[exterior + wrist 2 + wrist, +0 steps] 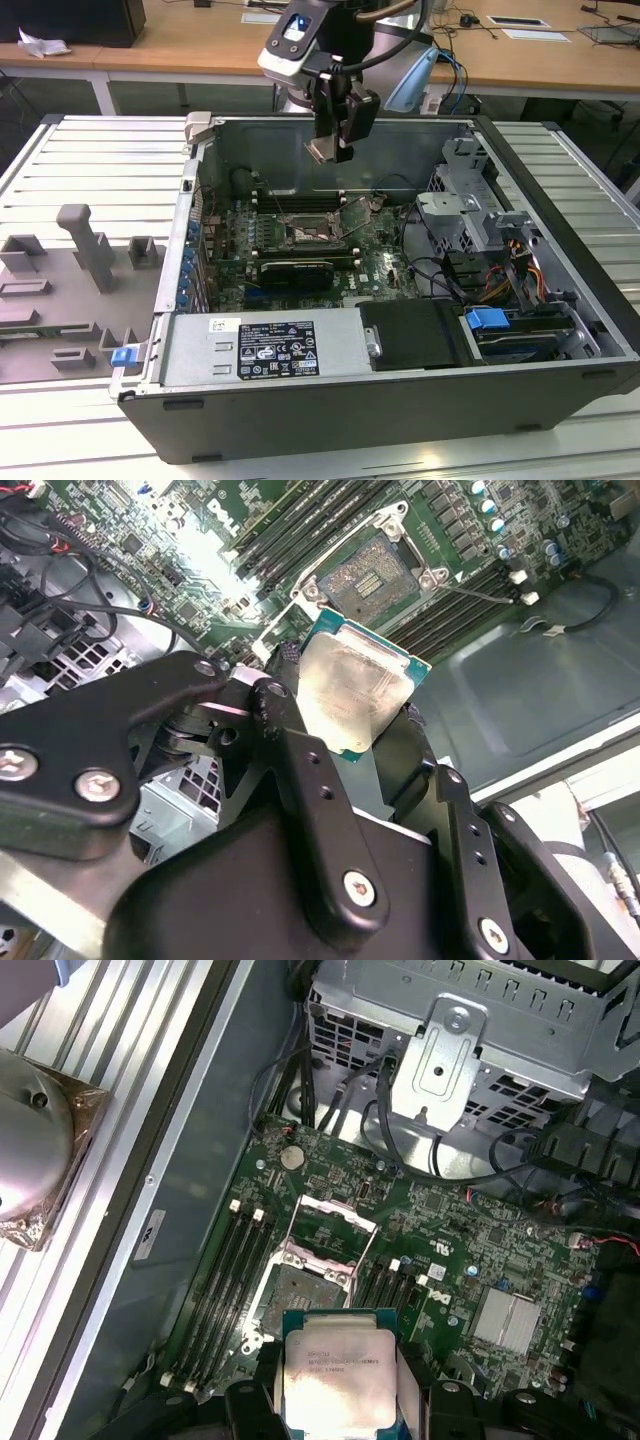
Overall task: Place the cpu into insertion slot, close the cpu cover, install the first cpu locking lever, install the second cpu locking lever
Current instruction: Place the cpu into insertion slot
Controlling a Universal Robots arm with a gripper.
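Grips the cpu (352, 680) in the claw (350, 728), black fingers (290, 715) clenched on two opposite edges. Presents a flat square chip, with a pale silver-grey metal lid on a green-edged base. Hangs in mid-air above the open computer case (560, 225), well clear of the green motherboard (385, 262). Sits over the insertion slot (300, 1295), bare below, its dark centre framed by a metal rim between rows of black memory slots (225, 1280). Catches, in the first wrist view, faint print on the chip's lid and the cpu cover (333, 1222) standing open just beside the socket. Tilts the chip in the second wrist view, its lid glaring with reflected light. Takes in, from the exterior view, the case on the slatted table (90, 150), the power supply box (265, 345) along the near wall and grey fixtures (85, 240) at the exterior view's left.
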